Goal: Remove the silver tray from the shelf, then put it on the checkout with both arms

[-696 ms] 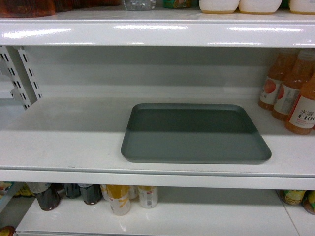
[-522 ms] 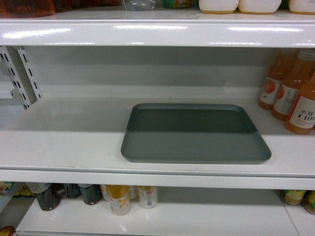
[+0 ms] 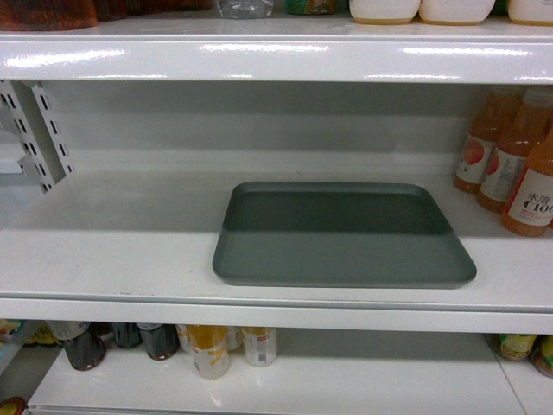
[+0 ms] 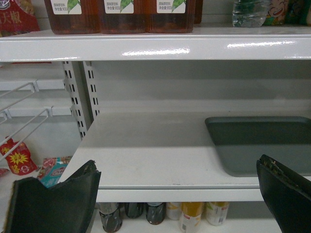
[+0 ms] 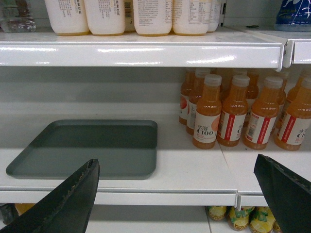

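Observation:
The silver tray [image 3: 341, 233] lies flat on the white shelf [image 3: 130, 251], right of centre, its near rim close to the shelf's front edge. It also shows in the left wrist view as the silver tray [image 4: 262, 143] at the right, and in the right wrist view as the silver tray [image 5: 92, 145] at the left. My left gripper [image 4: 177, 187] is open in front of the shelf edge, left of the tray, holding nothing. My right gripper [image 5: 175, 187] is open too, in front of the shelf edge off the tray's right corner. Neither arm shows in the head view. The checkout is out of view.
Orange juice bottles [image 3: 518, 169] stand just right of the tray, seen as several rows of bottles [image 5: 233, 114] in the right wrist view. An upper shelf board [image 3: 276, 56] overhangs the tray. Slotted uprights [image 3: 39, 130] stand at the left. Bottles and cans [image 3: 207, 346] stand at the left and far right of the lower shelf.

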